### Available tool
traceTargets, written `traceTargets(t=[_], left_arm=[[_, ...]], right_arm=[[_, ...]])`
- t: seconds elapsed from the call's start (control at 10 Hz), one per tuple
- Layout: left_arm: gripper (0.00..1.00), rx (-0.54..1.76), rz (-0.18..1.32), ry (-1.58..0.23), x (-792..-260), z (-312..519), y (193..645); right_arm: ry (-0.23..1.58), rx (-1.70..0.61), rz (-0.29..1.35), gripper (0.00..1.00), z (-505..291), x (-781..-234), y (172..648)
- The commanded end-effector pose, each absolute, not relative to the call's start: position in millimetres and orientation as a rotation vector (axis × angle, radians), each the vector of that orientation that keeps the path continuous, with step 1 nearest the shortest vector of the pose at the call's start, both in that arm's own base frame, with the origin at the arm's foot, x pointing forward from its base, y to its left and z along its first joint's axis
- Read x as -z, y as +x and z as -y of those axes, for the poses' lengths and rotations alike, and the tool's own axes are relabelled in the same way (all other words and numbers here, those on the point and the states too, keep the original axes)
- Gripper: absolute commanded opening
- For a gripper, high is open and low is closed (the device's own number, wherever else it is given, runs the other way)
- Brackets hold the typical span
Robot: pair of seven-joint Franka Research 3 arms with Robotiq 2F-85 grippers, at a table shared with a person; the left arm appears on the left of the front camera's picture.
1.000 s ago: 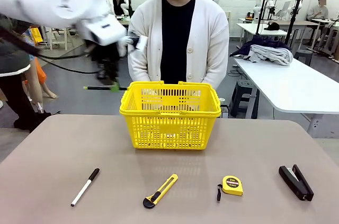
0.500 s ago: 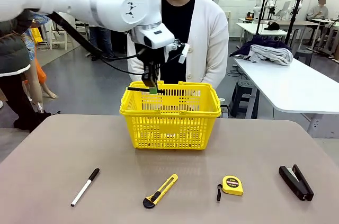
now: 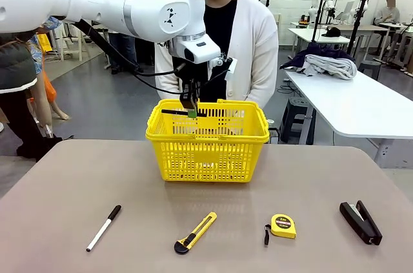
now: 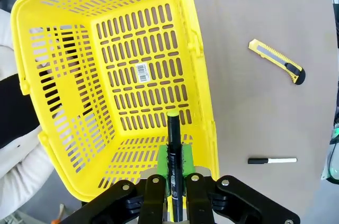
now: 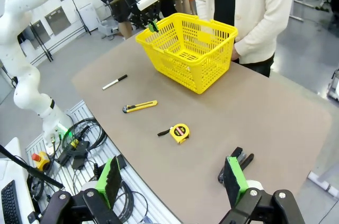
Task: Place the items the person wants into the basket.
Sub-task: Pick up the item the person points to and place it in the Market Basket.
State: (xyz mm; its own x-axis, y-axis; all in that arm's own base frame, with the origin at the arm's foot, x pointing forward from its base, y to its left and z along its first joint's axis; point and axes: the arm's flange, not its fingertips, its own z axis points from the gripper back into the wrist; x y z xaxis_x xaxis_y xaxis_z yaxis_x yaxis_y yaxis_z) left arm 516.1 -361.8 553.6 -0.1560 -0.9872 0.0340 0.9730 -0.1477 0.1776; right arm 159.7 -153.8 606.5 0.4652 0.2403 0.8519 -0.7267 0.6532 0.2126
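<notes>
Above the left end of the yellow basket (image 3: 206,150), our left hand (image 3: 190,109) grips the slim black pen (image 3: 173,111), so we should bring it over the middle and lower it before letting go, clear of the rim.

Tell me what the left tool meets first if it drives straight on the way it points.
The left tool, shut on the pen, points down into the basket. Straight on, the pen's tip would probably meet the basket's slotted floor first, near a wall; depth is unclear.
</notes>
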Motion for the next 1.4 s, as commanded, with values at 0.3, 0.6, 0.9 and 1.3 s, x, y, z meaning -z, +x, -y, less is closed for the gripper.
traceTargets(t=[0.3,0.6,0.9,1.3], left_arm=[[0.11,1.719,0.184,0.104,-556.4,361.2,515.2],[0.11,1.706,0.086,-0.037,-537.2,374.2,586.3],[0.11,1.684,-0.008,-0.088,-515.8,397.9,640.6],[0.11,1.666,-0.121,-0.137,-461.8,425.5,664.5]], right_arm=[[0.629,-0.658,0.907,1.0,152.4,-606.4,160.1],[0.629,-0.658,0.907,1.0,152.4,-606.4,160.1],[0.629,-0.658,0.907,1.0,152.4,-606.4,160.1],[0.629,-0.658,0.907,1.0,152.4,-606.4,160.1]])
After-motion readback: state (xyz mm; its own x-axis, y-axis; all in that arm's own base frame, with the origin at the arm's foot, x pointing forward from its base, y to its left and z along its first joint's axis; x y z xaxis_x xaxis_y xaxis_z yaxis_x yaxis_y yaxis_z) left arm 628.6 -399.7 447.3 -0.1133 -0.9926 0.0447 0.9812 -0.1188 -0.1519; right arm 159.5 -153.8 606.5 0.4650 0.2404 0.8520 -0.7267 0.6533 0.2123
